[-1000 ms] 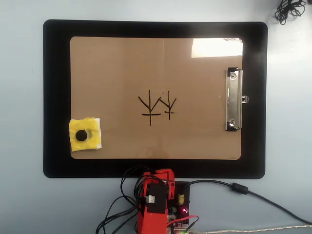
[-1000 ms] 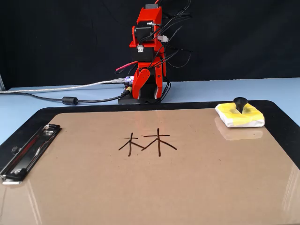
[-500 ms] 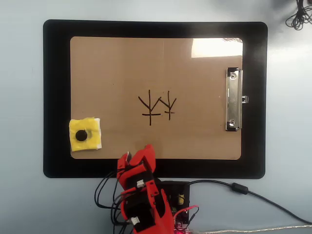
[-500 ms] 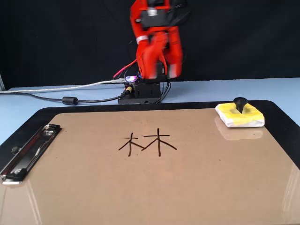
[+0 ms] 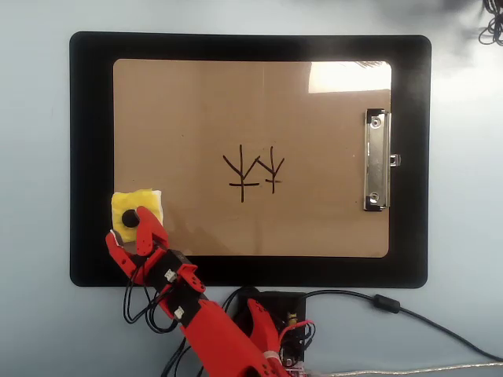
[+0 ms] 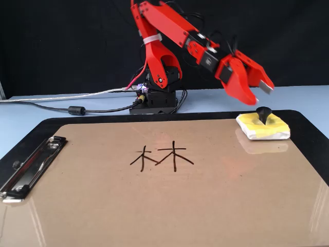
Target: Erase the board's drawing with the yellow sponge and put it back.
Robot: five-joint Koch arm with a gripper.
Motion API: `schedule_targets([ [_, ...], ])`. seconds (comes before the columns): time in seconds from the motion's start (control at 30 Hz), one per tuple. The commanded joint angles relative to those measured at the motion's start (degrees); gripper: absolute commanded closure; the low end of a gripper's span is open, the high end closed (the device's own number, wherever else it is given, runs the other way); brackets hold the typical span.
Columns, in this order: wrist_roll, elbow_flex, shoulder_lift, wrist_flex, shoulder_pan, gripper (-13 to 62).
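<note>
The brown board [image 5: 314, 220] lies on a black mat, with its silver clip [image 5: 376, 161] on the right in the overhead view. The drawing [image 5: 253, 173], two black tree-like figures, sits at the board's middle; it also shows in the fixed view [image 6: 162, 157]. The yellow sponge [image 5: 145, 200] with its black knob [image 5: 131, 219] lies at the board's lower left edge, and at the right in the fixed view [image 6: 263, 128]. My red gripper [image 6: 258, 93] is open and hovers just above the knob [image 6: 263, 112] without touching it. In the overhead view the gripper [image 5: 130, 229] partly covers the sponge.
The black mat [image 5: 90, 157] frames the board on a pale blue table. The arm's base [image 5: 271, 314] stands at the mat's near edge in the overhead view, with cables [image 5: 393, 306] running to the right. The clip shows at the left in the fixed view [image 6: 31, 164].
</note>
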Motion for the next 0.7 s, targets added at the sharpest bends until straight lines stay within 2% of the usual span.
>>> schedule_targets([
  [0.0,2.99,-1.58,-2.29,-7.91,-0.35,17.0],
  [0.47,3.16,-2.29,-12.66,-15.56,-0.18,17.4],
  [0.57,3.25,-2.20,-13.45,-16.79,-0.09,21.4],
  [0.67,3.96,-1.85,-13.36,-17.05,0.26,31.8],
])
